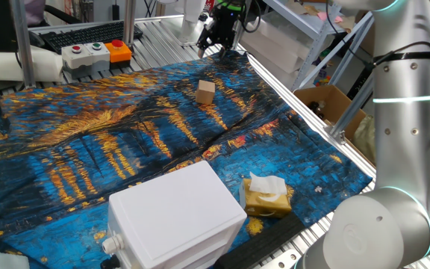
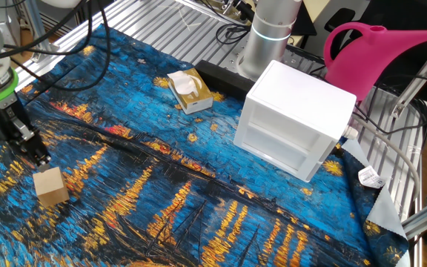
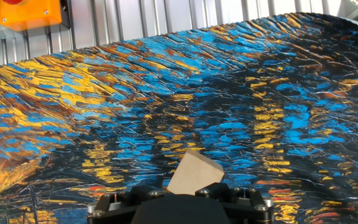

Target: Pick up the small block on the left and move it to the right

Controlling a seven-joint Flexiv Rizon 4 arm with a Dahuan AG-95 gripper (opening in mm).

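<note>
I have the tool (image 2: 37, 157) parked low over the painted cloth (image 2: 221, 200) that covers the counter (image 1: 163, 33), and the small block (image 1: 205, 92) sits on that cloth on its own, nothing crowding it. In the other fixed view the block (image 2: 51, 186) lies just beside the fingertips, close but apart, with a sliver of cloth between them, so I am not holding anything. The hand view puts the block (image 3: 194, 173) right at the bottom edge above the tool's body, turned corner-on to the camera, which I read as the fingers being lined up short of it, not straddling it.

How wide the tool stands open I cannot tell: the fingers are dark and small in both fixed views and are cut off in the hand view. My guess is that nothing is between them, but that is a judgement.

The big white box (image 2: 295, 119) and the yellowish lump with tissue (image 2: 190, 90) sit well apart from the block, towards the arm's base (image 2: 269, 33), so they leave the approach free. The button box (image 1: 95, 52) stands off the cloth behind the tool, also out of the way.

The pickup has not been made yet. I would next want the block squarely between the fingers, and its skewed corner could let it twist as they close.
</note>
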